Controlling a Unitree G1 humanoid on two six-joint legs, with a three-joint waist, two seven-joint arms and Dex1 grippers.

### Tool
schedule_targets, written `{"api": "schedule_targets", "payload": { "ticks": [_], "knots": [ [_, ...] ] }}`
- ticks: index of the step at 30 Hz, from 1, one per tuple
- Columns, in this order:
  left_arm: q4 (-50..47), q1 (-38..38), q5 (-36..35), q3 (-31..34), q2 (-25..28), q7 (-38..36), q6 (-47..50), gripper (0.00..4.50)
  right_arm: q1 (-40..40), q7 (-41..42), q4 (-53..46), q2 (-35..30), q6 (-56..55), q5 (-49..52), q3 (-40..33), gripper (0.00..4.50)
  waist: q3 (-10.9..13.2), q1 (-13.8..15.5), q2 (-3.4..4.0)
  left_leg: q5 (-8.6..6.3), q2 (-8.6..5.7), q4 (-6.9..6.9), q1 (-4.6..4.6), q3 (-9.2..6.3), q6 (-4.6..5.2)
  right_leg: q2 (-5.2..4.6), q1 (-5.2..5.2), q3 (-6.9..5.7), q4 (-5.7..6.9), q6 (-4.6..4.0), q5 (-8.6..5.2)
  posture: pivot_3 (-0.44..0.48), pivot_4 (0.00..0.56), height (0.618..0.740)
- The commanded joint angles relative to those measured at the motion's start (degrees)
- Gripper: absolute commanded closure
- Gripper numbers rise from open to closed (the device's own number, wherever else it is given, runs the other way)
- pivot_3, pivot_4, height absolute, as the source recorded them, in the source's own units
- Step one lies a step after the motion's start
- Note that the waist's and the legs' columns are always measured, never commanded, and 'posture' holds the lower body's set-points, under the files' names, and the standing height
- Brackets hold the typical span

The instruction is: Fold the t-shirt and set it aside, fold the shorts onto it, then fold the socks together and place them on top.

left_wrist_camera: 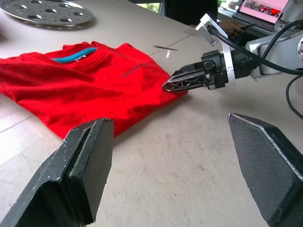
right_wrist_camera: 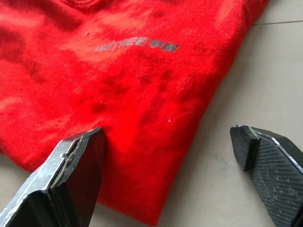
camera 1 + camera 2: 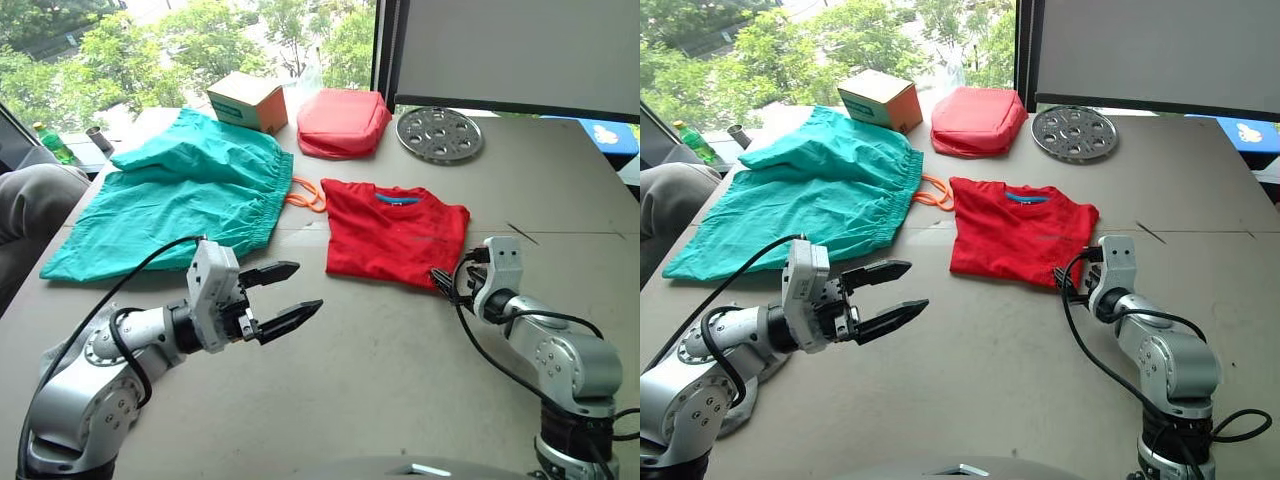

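One red t-shirt (image 3: 395, 232) lies flat on the table (image 3: 400, 350), already folded narrower, its blue-lined collar facing the round metal plate (image 3: 439, 133). One pair of teal shorts (image 3: 175, 190) lies just left of it, orange drawstring (image 3: 305, 193) between them. The right gripper (image 2: 173, 156), jaws apart, straddles the shirt's near right corner. The left gripper (image 3: 283, 296) hovers near the shirt, jaws apart.
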Motion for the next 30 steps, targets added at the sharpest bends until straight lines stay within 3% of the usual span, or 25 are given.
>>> {"api": "schedule_targets", "payload": {
  "ticks": [1,8,9,11,13,19,30],
  "knots": [
    [-1.43,1.71,0.4,0.62,1.35,-1.41,-2.68,0.41,-1.01,2.56,3.73,0.9,-3.24,0.92,5.41,0.05,-0.02,-0.32,-0.04,0.0,0.0,0.0,-0.01,0.0,0.0,0.0,0.0,0.01,-0.02,0.0,0.0,0.0,0.15,0.739],
    [-2.13,3.94,0.76,1.14,1.56,-0.42,-4.44,0.41,-3.19,6.25,13.08,-4.01,-10.84,-4.38,16.07,0.05,-0.04,-1.44,-0.06,0.0,0.04,-0.06,0.01,0.01,0.0,-0.01,-0.03,0.02,-0.04,0.0,0.0,0.0,0.15,0.739],
    [-2.34,4.33,0.84,1.14,1.45,-0.11,-4.63,0.41,-3.65,6.09,15.85,-5.13,-12.45,-6.39,18.02,0.29,-0.06,-1.49,-0.09,0.0,0.04,-0.09,0.04,0.03,-0.01,-0.01,-0.03,0.03,-0.05,0.0,0.0,0.0,0.15,0.739],
    [-2.84,5.05,1.16,1.06,1.48,0.32,-5.1,0.41,-4.37,6.19,20.01,-7.28,-15.43,-9.77,21.17,0.85,-0.13,-1.64,-0.18,0.0,0.05,-0.11,0.11,0.06,-0.02,-0.01,-0.02,0.04,-0.05,0.0,0.0,0.0,0.15,0.739],
    [-3.38,5.53,0.95,1.08,1.46,0.9,-5.22,0.41,-4.56,6.0,22.61,-8.27,-17.51,-11.79,22.31,1.76,-0.16,-1.66,-0.2,0.02,0.07,-0.11,0.19,0.06,-0.05,-0.02,0.01,0.04,-0.05,0.0,0.0,0.0,0.15,0.739],
    [-3.59,5.97,1.06,0.19,1.38,1.74,-5.85,0.41,-3.71,4.63,22.32,-6.86,-18.3,-9.98,16.69,4.49,-0.21,-1.25,-0.16,0.02,0.11,-0.12,0.28,0.03,-0.07,-0.11,0.05,0.04,-0.07,0.01,-0.01,0.0,0.15,0.739],
    [0.27,-1.53,1.46,-7.33,-0.04,0.5,-6.83,0.41,12.85,-7.8,6.41,-6.02,-14.49,-7.29,-13.62,4.49,-0.41,3.04,0.31,-0.11,-0.3,-0.41,-0.27,-0.07,0.15,-0.39,0.05,0.08,-0.78,0.17,-0.08,0.0,0.15,0.739]
  ]
}}
